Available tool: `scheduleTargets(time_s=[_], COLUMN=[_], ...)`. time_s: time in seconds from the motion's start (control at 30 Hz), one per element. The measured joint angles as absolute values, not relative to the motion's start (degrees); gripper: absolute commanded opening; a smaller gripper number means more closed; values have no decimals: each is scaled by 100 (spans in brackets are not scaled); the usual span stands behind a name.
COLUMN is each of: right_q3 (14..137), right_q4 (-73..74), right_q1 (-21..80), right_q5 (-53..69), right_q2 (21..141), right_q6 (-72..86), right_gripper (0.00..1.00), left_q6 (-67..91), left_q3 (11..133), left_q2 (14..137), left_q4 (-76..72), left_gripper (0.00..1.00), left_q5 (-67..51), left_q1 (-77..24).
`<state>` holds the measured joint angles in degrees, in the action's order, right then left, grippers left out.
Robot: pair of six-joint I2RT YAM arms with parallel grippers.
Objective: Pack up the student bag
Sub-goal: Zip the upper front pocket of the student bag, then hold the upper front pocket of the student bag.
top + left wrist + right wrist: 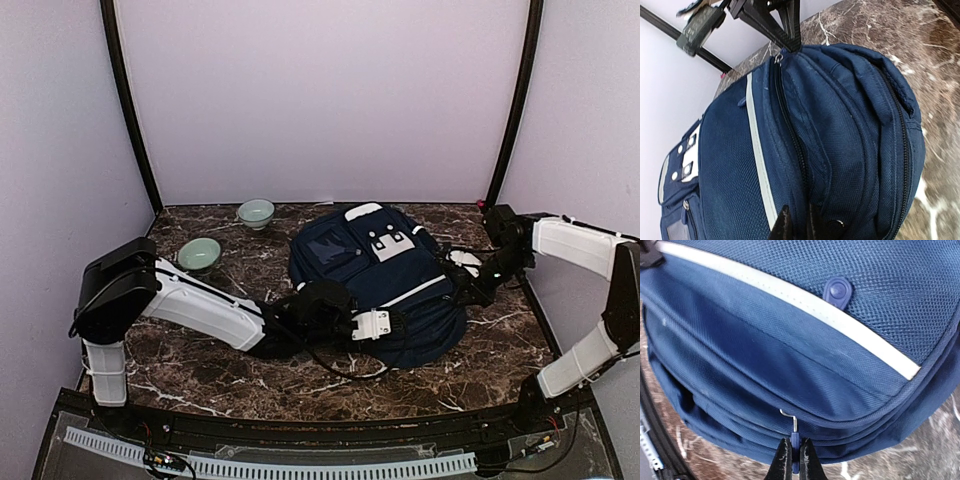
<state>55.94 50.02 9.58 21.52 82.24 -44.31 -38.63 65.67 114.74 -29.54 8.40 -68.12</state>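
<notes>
The student bag (385, 280), navy blue with a white stripe and a grey-white front patch, lies flat on the marble table (200, 370). My left gripper (352, 325) is at the bag's near side; in the left wrist view it (796, 225) is shut on a fold of the bag's fabric beside a zip seam (795, 145). My right gripper (468, 290) is at the bag's right side; in the right wrist view it (795, 460) is shut on a blue zip pull (795, 442) with a metal link. The bag (790, 340) fills that view.
Two pale green bowls stand left of the bag: one (199, 253) nearer, one (256, 211) by the back wall. Walls enclose the table on three sides.
</notes>
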Motion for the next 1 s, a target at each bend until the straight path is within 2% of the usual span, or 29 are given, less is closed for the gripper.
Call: scheduleTargets(time_s=[0.1, 0.17, 0.33, 0.37, 0.4, 0.53, 0.63, 1.0], right_q3=[5625, 5625, 5728, 5789, 5839, 5968, 5968, 5966], right_q4=[5131, 5144, 5085, 5074, 5065, 4974, 4969, 4930], right_q1=[1229, 1643, 2720, 2888, 3002, 3267, 3286, 3291], right_q5=[2403, 2464, 2663, 2698, 2718, 2744, 2749, 2746], right_q2=[8224, 8200, 8178, 8187, 8200, 8353, 8453, 8390], right_q6=[-4401, -4311, -3924, -3839, -3785, -3586, -3503, -3339], right_gripper=[0, 0, 0, 0, 0, 0, 0, 0], left_q6=[-3570, -3444, -2812, -2659, -2526, -2069, -1806, -1507], left_q3=[5916, 5645, 4790, 4672, 4593, 4532, 4698, 5920], left_q2=[10901, 10654, 9743, 9585, 9445, 8919, 8726, 10134], left_q4=[-2808, -2709, -1887, -1599, -1317, -611, -482, -1114], left_gripper=[0, 8, 46, 70, 77, 78, 73, 54], left_q5=[904, 967, 1411, 1479, 1474, 1240, 1020, 950], left_q1=[-6816, -6816, -6869, -6869, -6869, -6904, -7004, -7072])
